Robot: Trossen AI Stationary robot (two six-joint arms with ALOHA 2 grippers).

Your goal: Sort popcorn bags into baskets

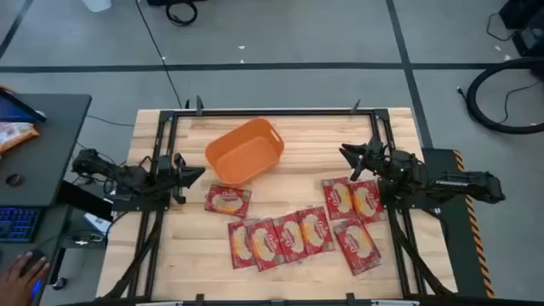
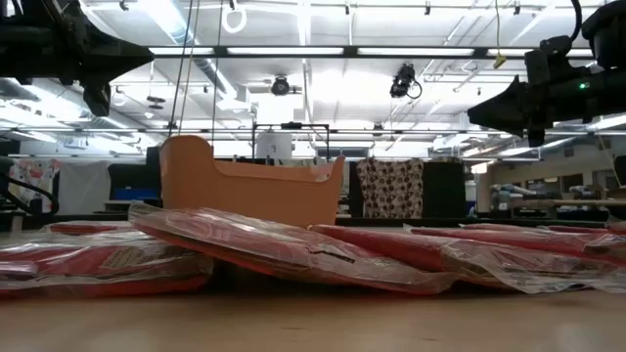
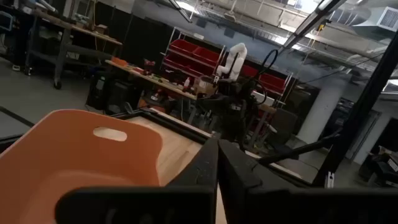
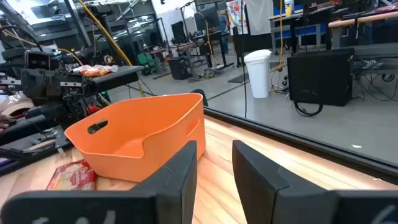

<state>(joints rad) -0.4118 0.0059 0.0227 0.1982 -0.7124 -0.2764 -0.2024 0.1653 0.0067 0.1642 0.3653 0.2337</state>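
Note:
The orange basket (image 1: pixel 245 151) sits on its base, skewed, at the table's far middle; it also shows as the basket (image 2: pixel 254 186), (image 3: pixel 81 155), (image 4: pixel 140 134). Several red popcorn bags lie flat on the wood. One bag (image 1: pixel 227 201) lies alone near the basket, and the rest overlap in a row (image 1: pixel 289 235) running to the right cluster (image 1: pixel 353 200). They also fill the low view as bags (image 2: pixel 293 249). My left gripper (image 1: pixel 194 174) (image 3: pixel 217 146) hovers shut, left of the basket. My right gripper (image 1: pixel 348 161) (image 4: pixel 214 152) hovers open, right of the basket, above the right bags.
A dark desk off the table's left holds a keyboard and an orange-and-white snack bag (image 1: pixel 15 133). A person's hand (image 1: pixel 21 272) rests there. Black frame rails (image 1: pixel 272 111) border the table. Bare wood lies along the near edge (image 1: pixel 187 272).

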